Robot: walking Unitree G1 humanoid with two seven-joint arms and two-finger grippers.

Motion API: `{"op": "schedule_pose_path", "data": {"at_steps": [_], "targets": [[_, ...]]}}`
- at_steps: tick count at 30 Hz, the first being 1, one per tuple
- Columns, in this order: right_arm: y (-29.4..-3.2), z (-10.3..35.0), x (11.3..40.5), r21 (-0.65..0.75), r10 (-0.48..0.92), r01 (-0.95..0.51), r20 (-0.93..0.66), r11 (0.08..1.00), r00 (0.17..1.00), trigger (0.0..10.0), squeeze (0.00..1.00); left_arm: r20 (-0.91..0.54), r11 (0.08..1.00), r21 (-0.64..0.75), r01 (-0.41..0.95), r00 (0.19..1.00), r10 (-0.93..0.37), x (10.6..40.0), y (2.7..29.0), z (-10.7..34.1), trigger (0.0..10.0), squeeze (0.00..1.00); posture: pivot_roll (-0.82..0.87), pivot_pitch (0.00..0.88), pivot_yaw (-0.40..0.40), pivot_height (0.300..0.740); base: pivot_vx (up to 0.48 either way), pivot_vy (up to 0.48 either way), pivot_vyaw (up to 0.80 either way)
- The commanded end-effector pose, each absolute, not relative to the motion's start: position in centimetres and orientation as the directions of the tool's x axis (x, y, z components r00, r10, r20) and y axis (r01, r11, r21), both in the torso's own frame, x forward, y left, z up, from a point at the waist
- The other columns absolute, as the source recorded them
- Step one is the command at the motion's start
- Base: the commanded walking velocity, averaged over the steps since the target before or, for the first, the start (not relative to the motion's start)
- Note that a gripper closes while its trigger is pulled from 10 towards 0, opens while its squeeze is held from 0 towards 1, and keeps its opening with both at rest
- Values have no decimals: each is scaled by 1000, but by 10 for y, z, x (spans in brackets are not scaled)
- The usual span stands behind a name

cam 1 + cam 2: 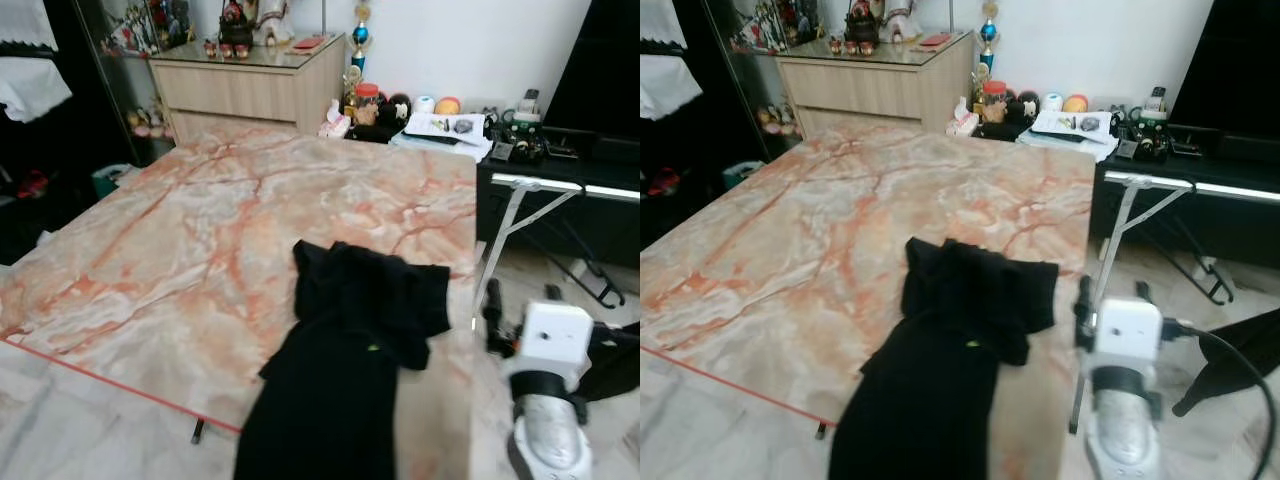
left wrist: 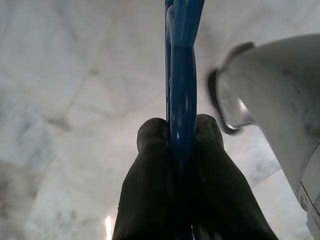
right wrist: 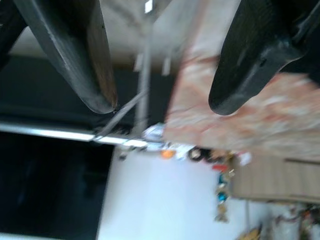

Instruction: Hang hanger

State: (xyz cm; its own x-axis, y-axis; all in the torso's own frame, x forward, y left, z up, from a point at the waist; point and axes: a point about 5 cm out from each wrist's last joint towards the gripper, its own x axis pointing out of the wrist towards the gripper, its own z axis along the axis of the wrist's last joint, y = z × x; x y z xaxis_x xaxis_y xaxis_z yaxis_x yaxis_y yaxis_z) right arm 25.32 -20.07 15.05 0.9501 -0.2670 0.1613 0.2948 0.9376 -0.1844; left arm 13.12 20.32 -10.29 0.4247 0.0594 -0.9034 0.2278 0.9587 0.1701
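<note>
A blue plastic hanger point(image 2: 182, 75) is seen in the left wrist view, pinched between the two black fingers point(image 2: 150, 170) of the left gripper point(image 2: 176, 131), which are closed tight against it on either side; the hanger runs straight out past the fingertips, over pale marble-patterned floor point(image 2: 65, 100). Beside it in that view a silver-grey rounded part of the robot point(image 2: 280, 95) is visible. The right gripper point(image 3: 160, 102) is shown in its wrist view with its fingers spread well apart and nothing between them, pointed past the edge of the bed toward a metal stand point(image 3: 142, 75) and a white wall; the view is blurred. In the head views, the right arm point(image 1: 545, 380) is raised just beside the right edge of a table with an orange-veined marble-print top point(image 1: 200, 240). A black shirt point(image 1: 350, 350) is lying crumpled on the near right part of that top, hanging over the near edge, with a small yellow-green mark point(image 1: 372, 347) on it that is too small to be read. A wooden dresser point(image 1: 250, 85) stands beyond the bed, and a folding metal stand point(image 1: 525, 215) to its right. No writing can be read anywhere.
</note>
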Motion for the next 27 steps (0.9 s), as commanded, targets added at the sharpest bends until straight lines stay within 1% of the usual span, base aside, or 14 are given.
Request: {"op": "schedule_pose_path", "data": {"at_steps": [1,6,13,16,19,21,24,25,27], "targets": [[-193,151,254,-162,-248,275,168,948,954,10000,0,-907,959,146,243,419,32,130,197,-104,10000,0,44,13,33,740,0,-394,0],[-194,149,252,-162,-258,284,161,945,953,10000,0,-906,959,150,241,422,36,130,204,-103,10000,0,44,18,32,740,0,-397,0],[-208,130,241,-115,-357,364,80,924,931,10000,0,-908,958,149,243,419,35,128,208,-103,10000,0,43,19,32,740,0,-398,0],[-222,107,233,-106,-432,429,-11,897,902,10000,0,-910,958,150,244,414,37,125,213,-103,10000,0,41,20,33,740,0,-396,0],[-231,89,228,-86,-478,471,-86,878,874,10000,0,-912,958,154,243,408,43,122,218,-103,10000,0,41,20,33,740,0,-398,0],[-237,71,224,-89,-499,491,-157,866,852,10000,0,-914,958,156,240,403,48,121,221,-102,10000,0,40,21,33,740,0,-401,0],[-241,55,220,-90,-511,504,-215,859,832,10000,0,-915,958,156,241,401,49,120,222,-103,10000,0,40,20,34,740,0,-398,0],[-243,40,217,-97,-512,506,-266,857,817,10000,0,-915,958,155,240,400,48,119,221,-103,10000,0,40,20,34,740,0,-394,0],[-243,32,215,-95,-510,506,-295,857,808,10000,0,-916,958,155,240,399,48,119,221,-103,10000,0,41,20,35,740,0,-396,0]]}}
